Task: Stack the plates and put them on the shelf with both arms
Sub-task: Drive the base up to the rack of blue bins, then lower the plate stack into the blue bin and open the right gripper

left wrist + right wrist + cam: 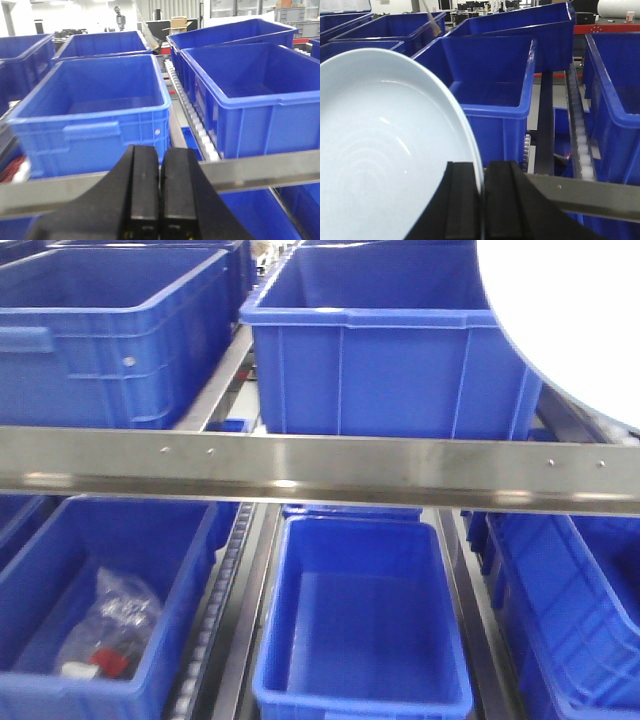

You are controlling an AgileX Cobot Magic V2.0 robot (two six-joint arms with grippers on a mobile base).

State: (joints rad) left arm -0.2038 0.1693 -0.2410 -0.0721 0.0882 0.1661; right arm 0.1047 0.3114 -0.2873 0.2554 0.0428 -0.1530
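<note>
From the front, the steel rail of the shelf (300, 470) runs straight across at mid-height, with blue crates (390, 355) on the tier above it and more crates below, one of the lower ones at left holding a clear plastic bag (105, 625). A pale plate (570, 315) fills the upper right corner, its curved edge overlapping the crate behind it; neither gripper shows here. Through the left wrist camera, the left gripper (160, 192) sits at the bottom of the picture with its two black fingers (142, 190) pressed flat together, nothing between them, just in front of the shelf rail, and open blue crates stand in rows beyond, split by a roller track (192, 117). Through the right wrist camera, the right gripper (482, 200) pinches the rim of the plate between its black fingers (502, 200); the plate stands nearly on edge and covers the left half of the view, faint rings visible inside it. The rail slants across the lower right, with crates beyond it.
</note>
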